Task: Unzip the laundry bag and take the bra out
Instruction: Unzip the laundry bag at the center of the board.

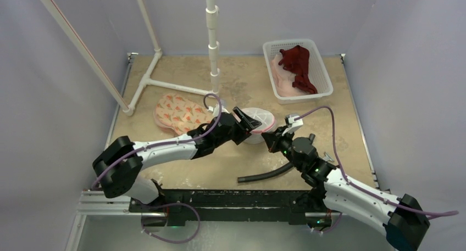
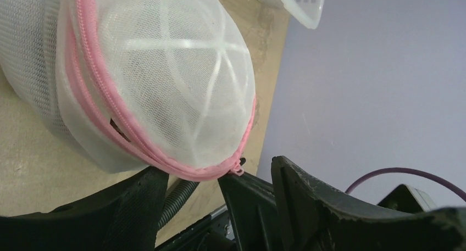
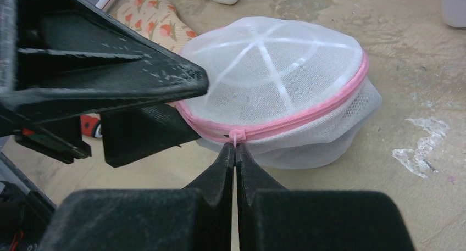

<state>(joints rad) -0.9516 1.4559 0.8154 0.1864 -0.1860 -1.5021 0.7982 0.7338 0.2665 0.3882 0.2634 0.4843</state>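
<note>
The laundry bag [image 1: 259,121] is a white mesh dome with a pink zipper [image 3: 308,115], lying mid-table. My right gripper [image 3: 235,150] is shut on the zipper pull [image 3: 235,136] at the bag's near rim. In the left wrist view the bag [image 2: 159,75] fills the upper left, and its two pink zipper tracks [image 2: 104,111] stand slightly apart on one side. My left gripper [image 2: 217,166] is open, one finger above and one below the bag's left edge. The right gripper's fingers [image 2: 247,201] show between them. The bra is hidden; nothing coloured shows through the mesh.
A peach patterned padded garment [image 1: 178,113] lies left of the bag. A white basket [image 1: 325,75] with red and pink garments stands back right. A white pipe frame [image 1: 212,42] rises behind the bag. A black corrugated hose [image 1: 269,174] lies near the front edge.
</note>
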